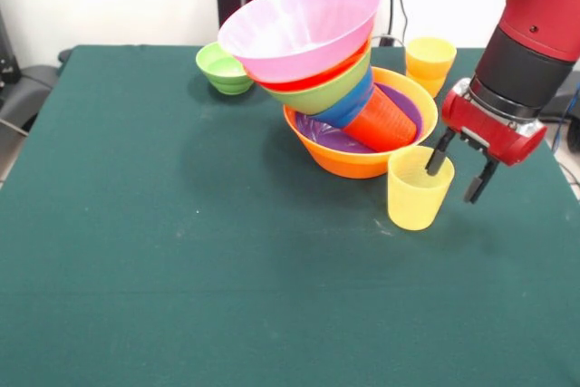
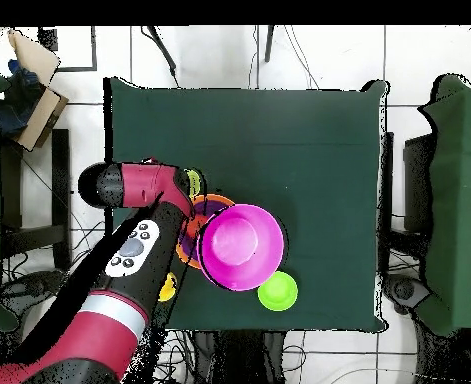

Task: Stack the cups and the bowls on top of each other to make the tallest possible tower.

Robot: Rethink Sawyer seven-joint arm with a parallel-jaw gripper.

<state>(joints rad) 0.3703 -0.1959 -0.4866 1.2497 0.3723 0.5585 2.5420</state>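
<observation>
The tower leans to the left: a large orange bowl (image 1: 355,162) holds a shallow purple bowl (image 1: 328,135) and a tilted red-orange cup (image 1: 385,121). On that cup sit a blue bowl (image 1: 346,106), a green bowl (image 1: 328,90), a red-orange bowl (image 1: 308,82) and a large pink bowl (image 1: 299,24) (image 2: 241,245). A pale yellow cup (image 1: 417,192) stands upright in front of the tower. My gripper (image 1: 458,174) is open at this cup's right rim. One finger (image 1: 439,156) overlaps the rim and the other is outside it. The arm hides the gripper in the overhead view.
A small green bowl (image 1: 223,69) (image 2: 277,291) stands alone behind the tower's left side. A second yellow cup (image 1: 430,62) stands upright at the back right. The dark green table (image 1: 181,269) stretches to the front and left.
</observation>
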